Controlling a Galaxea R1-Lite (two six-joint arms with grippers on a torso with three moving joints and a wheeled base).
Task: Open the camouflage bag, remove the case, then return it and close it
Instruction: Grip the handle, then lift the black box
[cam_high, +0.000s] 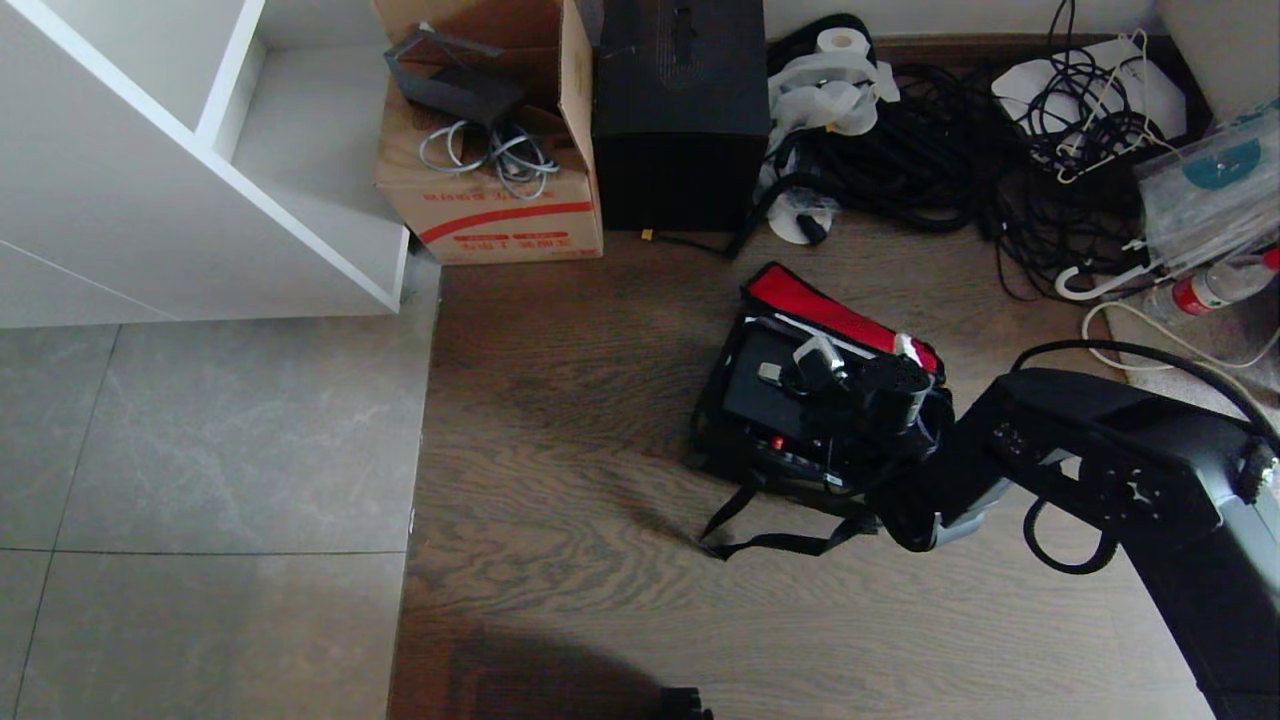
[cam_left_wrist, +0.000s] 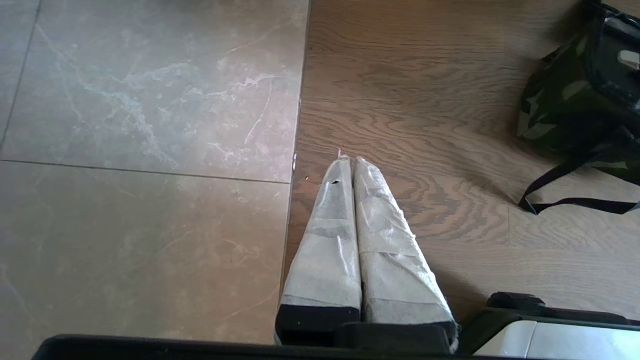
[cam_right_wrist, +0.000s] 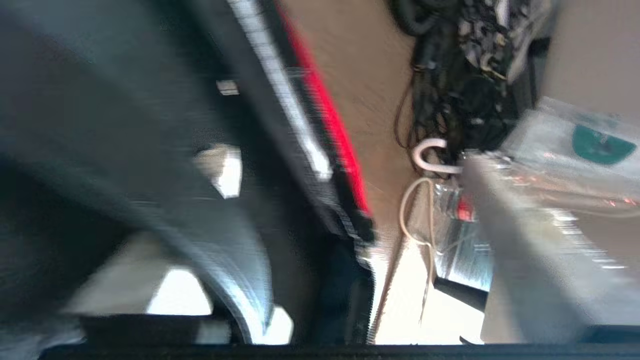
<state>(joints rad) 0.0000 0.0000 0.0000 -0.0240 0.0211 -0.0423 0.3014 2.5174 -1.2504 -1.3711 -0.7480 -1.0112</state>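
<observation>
Camouflage bag (cam_high: 800, 400): sits open on the wooden floor (cam_high: 560, 420), toward its right side and well clear of the seam with the grey tiles (cam_high: 200, 450). Its red-lined lid (cam_high: 835, 312) is folded back on the far side, and a black webbing strap (cam_high: 775, 530) trails from its near side onto the boards.

Case (cam_high: 765, 385): lies flat inside the open bag, black top face up, with a small red latch on its near edge.

Right gripper (cam_high: 830, 368): reaches from the right over the open bag, directly above the case. Its tape-wrapped fingers (cam_right_wrist: 530, 240) appear spread apart, though the right wrist view is smeared; whether they touch or hold anything I cannot tell.

Left gripper (cam_left_wrist: 354, 161): parked low near the seam between tiles and wood, well apart from the bag. Its two wrapped fingers are pressed together, with nothing between them.

Far edge of the floor: a red-striped cardboard box (cam_high: 495, 150), a tall black box (cam_high: 680, 110) just beside it, and a tangle of black cables (cam_high: 950, 150) to the right.
</observation>
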